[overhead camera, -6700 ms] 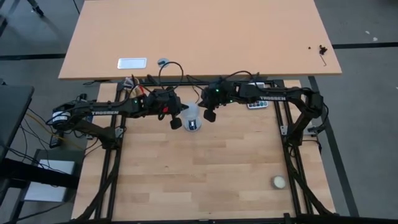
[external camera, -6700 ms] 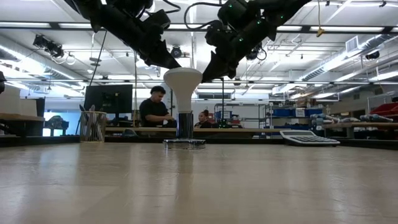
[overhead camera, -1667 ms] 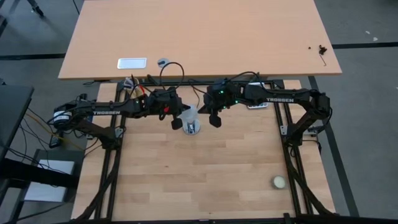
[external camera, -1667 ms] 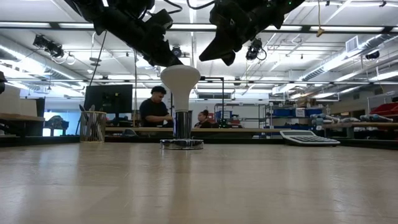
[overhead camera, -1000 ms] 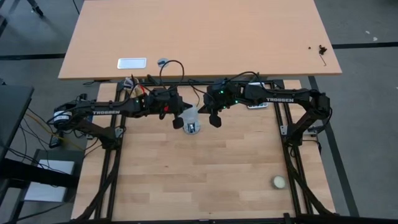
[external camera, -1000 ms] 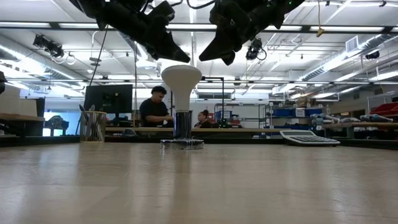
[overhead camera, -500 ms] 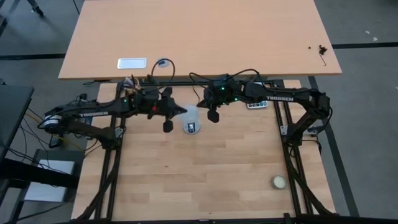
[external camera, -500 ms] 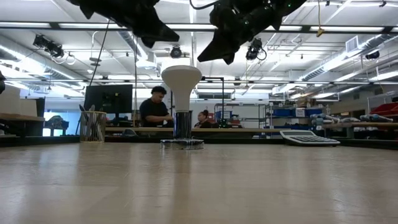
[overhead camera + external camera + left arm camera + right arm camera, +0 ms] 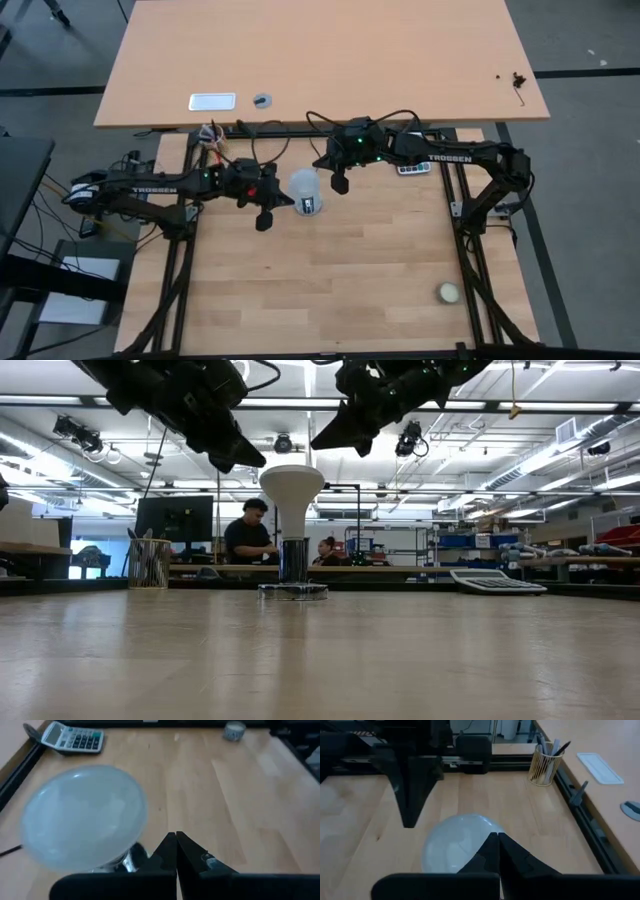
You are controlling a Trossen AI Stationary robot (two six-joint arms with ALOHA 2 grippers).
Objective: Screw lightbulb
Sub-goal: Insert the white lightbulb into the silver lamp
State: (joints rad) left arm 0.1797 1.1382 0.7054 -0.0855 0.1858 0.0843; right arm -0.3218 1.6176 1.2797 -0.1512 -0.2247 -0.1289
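The white lightbulb stands upright near the table's far edge, its grey metal base set in the round socket disc. My left gripper hangs shut, to the left of the bulb and slightly nearer the table's near edge, clear of it; its wrist view shows the bulb's dome beside the shut fingertips. My right gripper hovers shut just right of the dome, above it in the low view, touching nothing.
A calculator lies at the far right, and a short round tub with a cream-white top near the right front corner. A pencil cup stands at the far left. A second tabletop lies beyond the far edge. People sit in the room behind.
My left gripper has drawn away from the bulb's dome toward the table's left and near edges, turning, its fingers still shut. The bulb has stayed upright in the socket.
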